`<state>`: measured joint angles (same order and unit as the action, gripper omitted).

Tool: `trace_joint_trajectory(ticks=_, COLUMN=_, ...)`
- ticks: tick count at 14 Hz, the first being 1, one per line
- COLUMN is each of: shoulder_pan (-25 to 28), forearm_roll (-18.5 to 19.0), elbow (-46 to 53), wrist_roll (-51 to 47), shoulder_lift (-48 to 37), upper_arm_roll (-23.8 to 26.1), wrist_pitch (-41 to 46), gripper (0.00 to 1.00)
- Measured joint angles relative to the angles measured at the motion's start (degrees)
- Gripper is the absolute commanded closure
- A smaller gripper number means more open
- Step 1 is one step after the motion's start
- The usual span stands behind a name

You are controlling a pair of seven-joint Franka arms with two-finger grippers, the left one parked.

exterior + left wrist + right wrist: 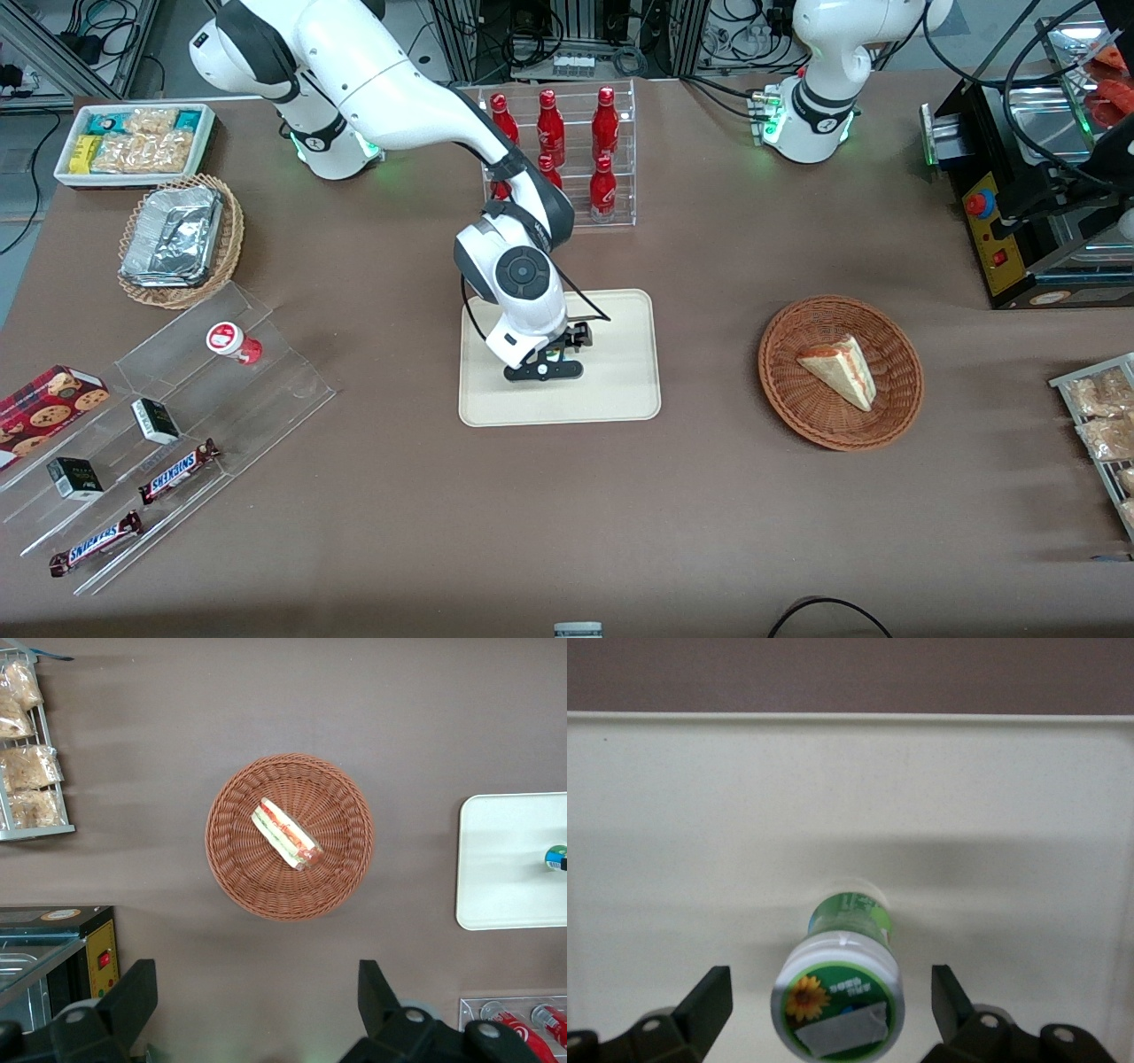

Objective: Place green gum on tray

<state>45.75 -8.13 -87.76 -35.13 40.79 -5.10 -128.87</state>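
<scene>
The working arm [372, 80] is glossy white with dark grey joint bands and a round grey cap at the wrist; a thin black cable loops beside it. Its gripper [551, 361] is black, low over the tray, fingers spread.

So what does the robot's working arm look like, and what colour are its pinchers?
The working right arm is glossy white with rounded shells, dark grey bands at its joints and a round grey cap near the wrist. Green light glows at its base, and a thin black cable loops beside the wrist. Its gripper, low over the flat cream rectangular tray, is black, and its jaws are spread.
</scene>
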Motion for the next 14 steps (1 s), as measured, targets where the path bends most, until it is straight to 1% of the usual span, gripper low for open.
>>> trace_joint_trajectory(ticks=3, shoulder_pan=-0.01, forearm_roll=0.00, elbow=0.79, wrist_roll=2.52, shoulder_lift=-0.52, upper_arm_roll=-0.37, wrist_pitch=0.36, gripper=0.00)
trace_joint_trajectory(ticks=5, shoulder_pan=-0.17, forearm_roll=0.00, elbow=1.34, wrist_roll=3.52, shoulder_lift=-1.87, upper_arm_roll=-0.79, wrist_pitch=3.05, gripper=0.00)
trace_joint_trajectory(ticks=9, shoulder_pan=-1.57, forearm_roll=0.00, elbow=1.60, wrist_roll=10.44, shoulder_lift=-7.43, upper_arm_roll=-2.17, wrist_pitch=12.68, gripper=0.00)
trace_joint_trajectory(ticks=14, shoulder_pan=-6.40, forearm_roll=0.19, elbow=1.89, wrist_roll=17.93, shoulder_lift=-14.04, upper_arm_roll=-2.61, wrist_pitch=25.09, gripper=0.00)
